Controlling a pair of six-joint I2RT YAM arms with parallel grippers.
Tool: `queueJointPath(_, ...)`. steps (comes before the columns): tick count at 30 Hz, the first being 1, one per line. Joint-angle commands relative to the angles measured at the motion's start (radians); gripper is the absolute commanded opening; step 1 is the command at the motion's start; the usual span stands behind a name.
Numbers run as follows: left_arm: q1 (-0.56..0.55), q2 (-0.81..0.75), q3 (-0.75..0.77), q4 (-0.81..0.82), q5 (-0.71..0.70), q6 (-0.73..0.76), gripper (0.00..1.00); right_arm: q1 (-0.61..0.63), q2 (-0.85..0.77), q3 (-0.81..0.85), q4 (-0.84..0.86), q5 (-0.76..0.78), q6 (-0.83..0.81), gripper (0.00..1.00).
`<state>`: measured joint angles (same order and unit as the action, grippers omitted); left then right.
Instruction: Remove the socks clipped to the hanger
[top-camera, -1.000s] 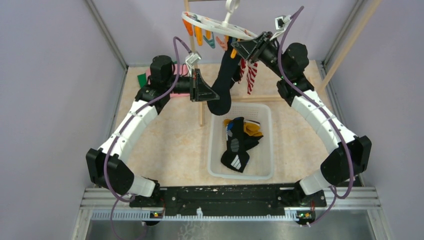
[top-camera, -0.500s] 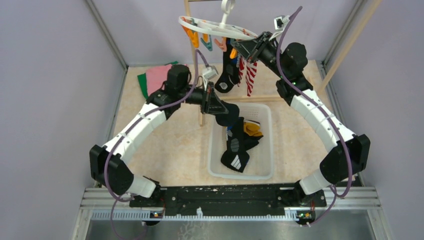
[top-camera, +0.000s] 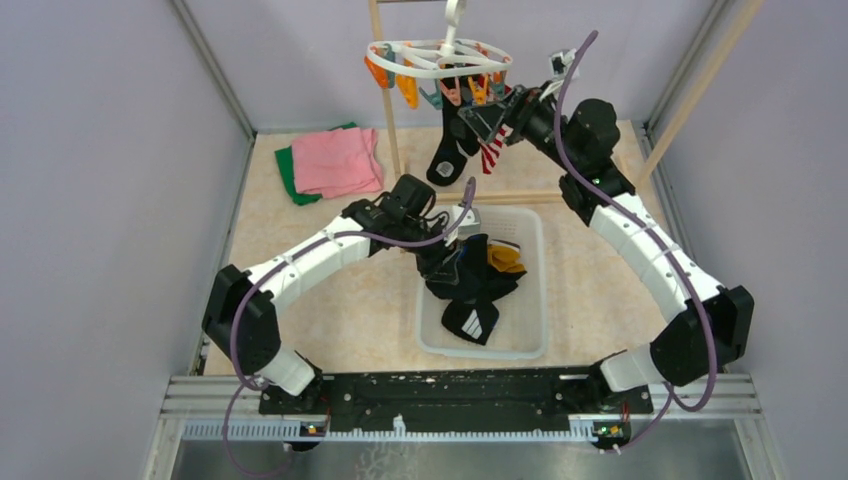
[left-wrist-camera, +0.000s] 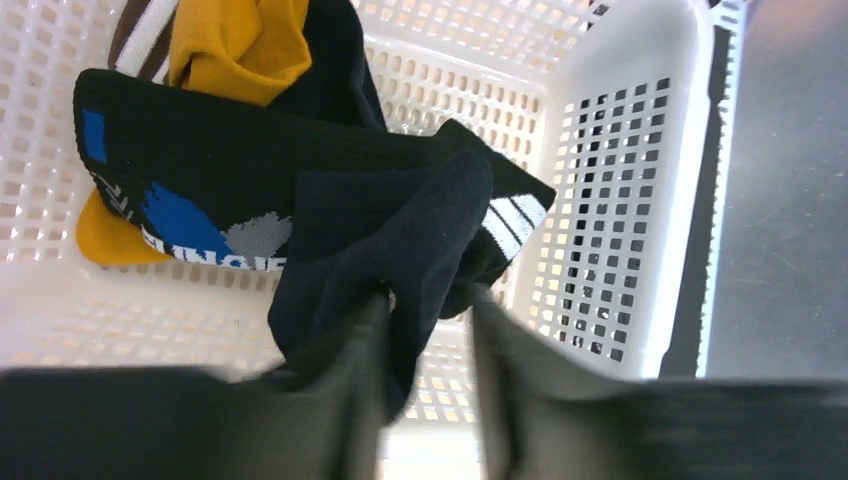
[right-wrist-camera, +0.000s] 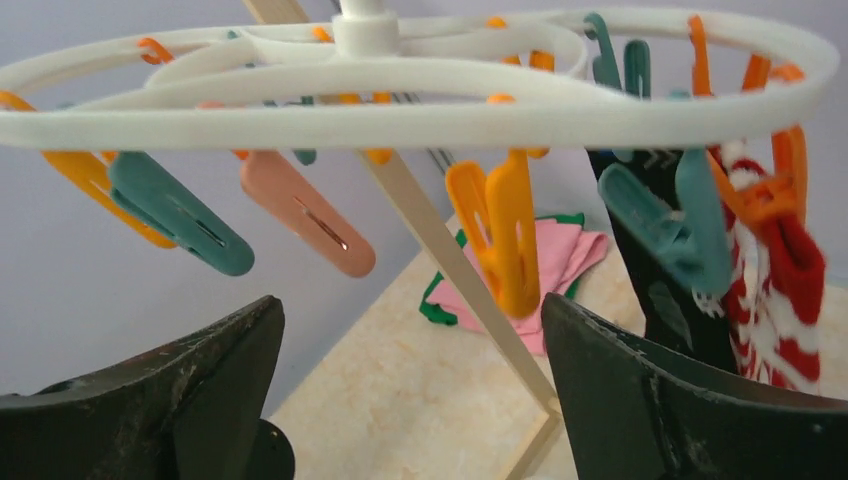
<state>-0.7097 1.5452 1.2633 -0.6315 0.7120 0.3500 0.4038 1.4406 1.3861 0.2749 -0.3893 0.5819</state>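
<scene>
Black sock, crumpled, sags over other socks in white basket.

Past the gaping right gripper, the hanger holds a black sock and a red-striped sock.

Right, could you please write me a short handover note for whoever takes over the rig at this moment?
Left gripper: over the basket, jaws around a dark sock; releasing it.
Right gripper: open, below the hanger ring.
Done: mustard sock and blue-marked black sock lie in the basket.
To do: hanging black sock and red-and-white striped sock, both clipped to the hanger.
</scene>
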Motion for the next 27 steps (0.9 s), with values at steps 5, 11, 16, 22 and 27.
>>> queueJointPath(5, -0.020, -0.027, 0.007, 0.011, -0.135, 0.124, 0.79, -0.003, -0.173, -0.176, -0.099, 0.069, -0.123, 0.99)
queueJointPath(11, -0.021, -0.091, 0.006, 0.005, -0.151, 0.149, 0.98, -0.070, -0.276, -0.320, -0.102, 0.143, -0.205, 0.99)
queueJointPath(16, -0.018, -0.137, 0.022, -0.037, -0.188, 0.137, 0.99, -0.146, -0.188, -0.355, 0.082, 0.127, -0.326, 0.99)
queueJointPath(22, 0.003, -0.183, 0.024, -0.089, -0.196, 0.137, 0.99, -0.193, 0.158, -0.142, 0.279, -0.045, -0.403, 0.95)
queueJointPath(27, 0.042, -0.206, 0.050, -0.148, -0.178, 0.142, 0.99, -0.194, 0.392, 0.074, 0.367, -0.157, -0.351, 0.90)
